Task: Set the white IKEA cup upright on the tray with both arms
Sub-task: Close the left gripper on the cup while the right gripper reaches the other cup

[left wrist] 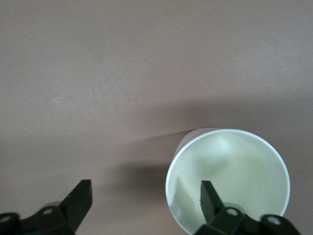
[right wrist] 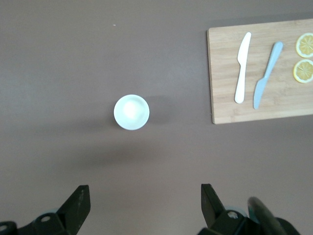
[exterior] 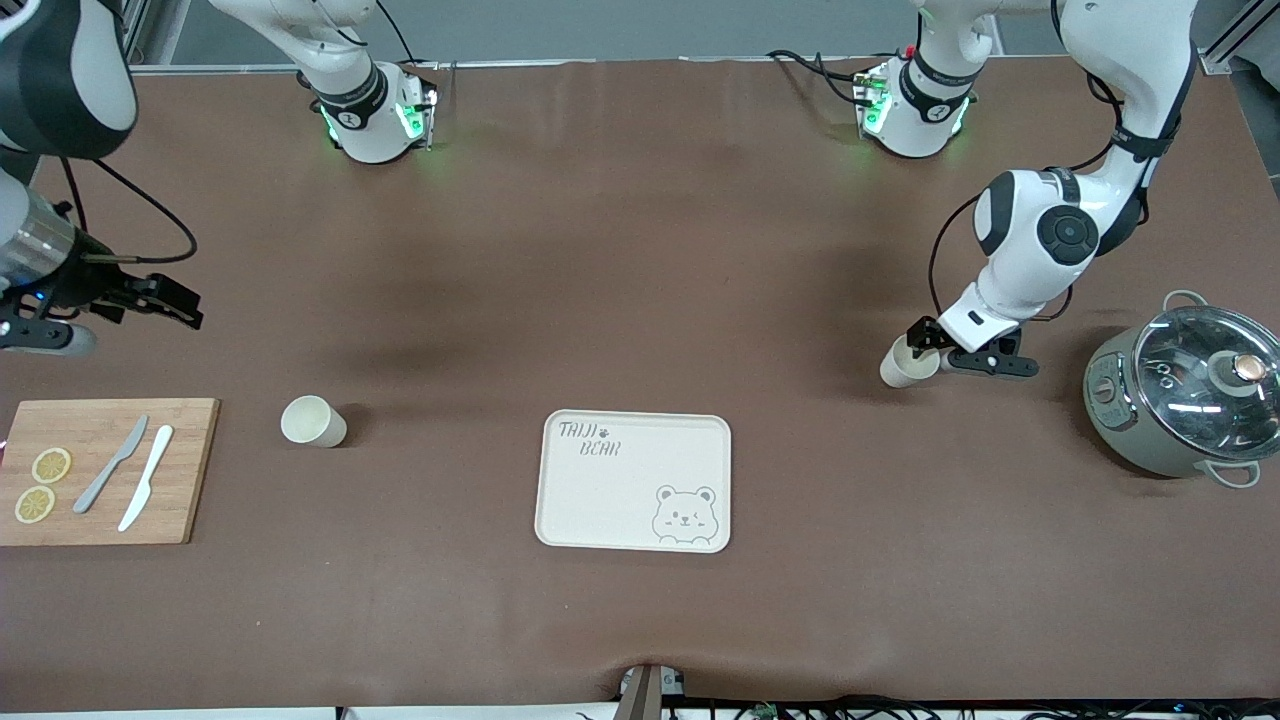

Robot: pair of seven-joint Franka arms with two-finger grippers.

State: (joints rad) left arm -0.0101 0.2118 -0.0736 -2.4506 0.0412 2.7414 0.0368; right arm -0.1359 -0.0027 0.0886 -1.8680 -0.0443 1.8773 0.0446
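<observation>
Two white cups stand upright on the brown table. One cup [exterior: 908,362] [left wrist: 227,178] is toward the left arm's end, farther from the front camera than the cream tray [exterior: 634,480]. My left gripper [exterior: 950,352] [left wrist: 145,188] is open at this cup, with one finger [left wrist: 210,198] inside the rim and the other outside on the table side. The other cup [exterior: 313,421] [right wrist: 131,112] stands between the tray and the wooden board. My right gripper [exterior: 170,303] [right wrist: 145,193] hangs open and empty, high over the right arm's end of the table.
A wooden cutting board [exterior: 100,470] [right wrist: 259,73] at the right arm's end carries two knives [exterior: 130,475] and two lemon slices [exterior: 42,485]. A grey pot with a glass lid [exterior: 1190,400] stands at the left arm's end, close to the left gripper.
</observation>
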